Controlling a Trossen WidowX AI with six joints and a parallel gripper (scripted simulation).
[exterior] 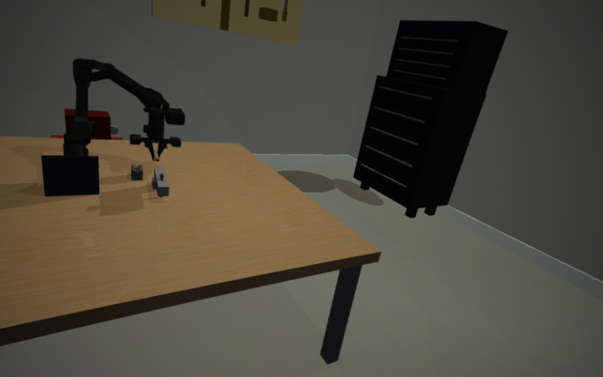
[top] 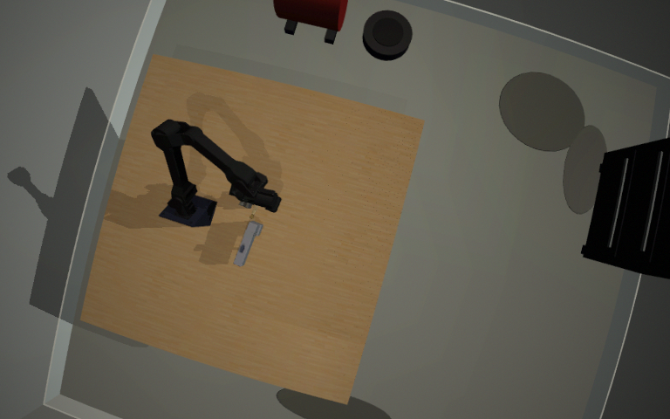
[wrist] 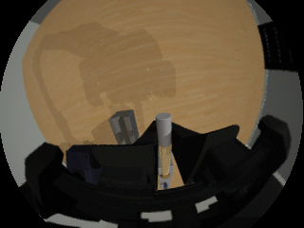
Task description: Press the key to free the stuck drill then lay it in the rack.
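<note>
Pincer (exterior: 155,156) nearly shut, clamped on the thin drill (wrist: 163,146), held upright above the bench (exterior: 231,213), grey end pointing up in the wrist view. Hung just off one end of the long grey block (exterior: 161,181) with the dark key (exterior: 162,176) on top, drill lifted out of it and not touching. Small grey rack (exterior: 137,172) stood on the bench between block and arm base (exterior: 91,186), nothing seen lying in it.
</note>
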